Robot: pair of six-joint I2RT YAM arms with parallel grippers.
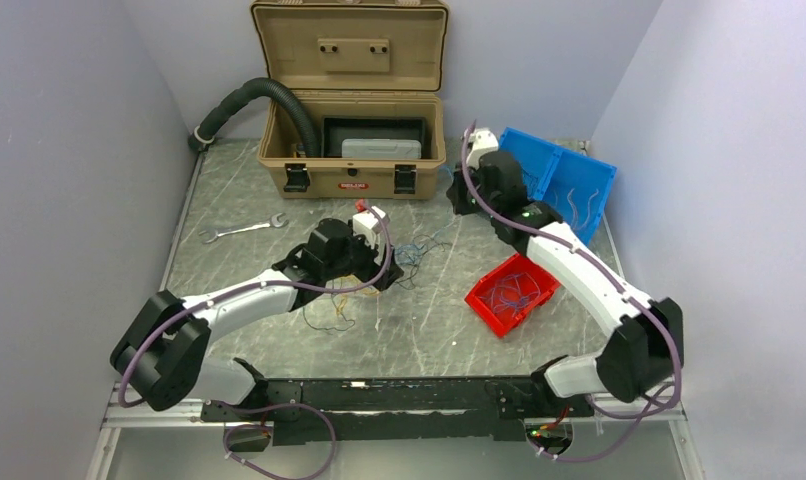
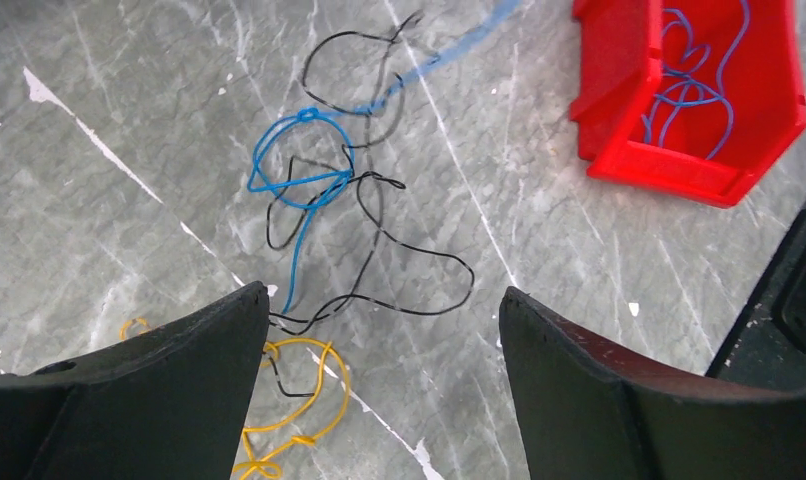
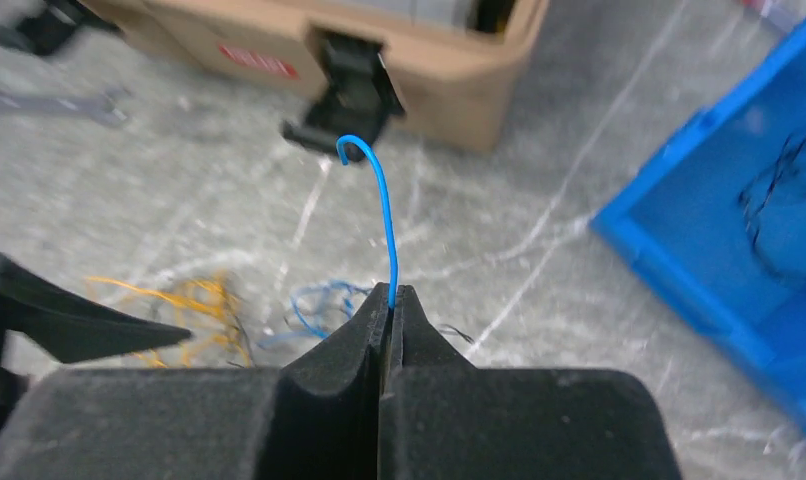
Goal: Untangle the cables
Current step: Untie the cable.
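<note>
Cables [image 2: 349,220] lie in a loose knot on the table [image 2: 99,150], just ahead of the left gripper [image 2: 384,297]: a blue loop threaded through a longer black strand, with a yellow-orange coil [image 2: 299,400] beside and partly under one finger. Left gripper jaws stand wide apart above the knot, holding nothing. Right gripper [image 3: 391,295] is pinched tight on a single blue wire [image 3: 386,215], which rises from the jaws and hooks over at its tip, near the tan toolbox [image 3: 459,80]. Whether that wire joins the knot, cannot tell. Red bin [image 2: 699,90] holds blue wires; blue bin [image 3: 699,230] holds dark ones, blurred. Judgement: the wires look very light and limp, with just enough spring to keep a curl. Being so thin, they would likely slip unless pinched squarely. Best hold looks like a free end or the outer arc of the black loop, away from the crossings. Pulling through the blue knot risks tightening it and dragging its neighbours.
</note>
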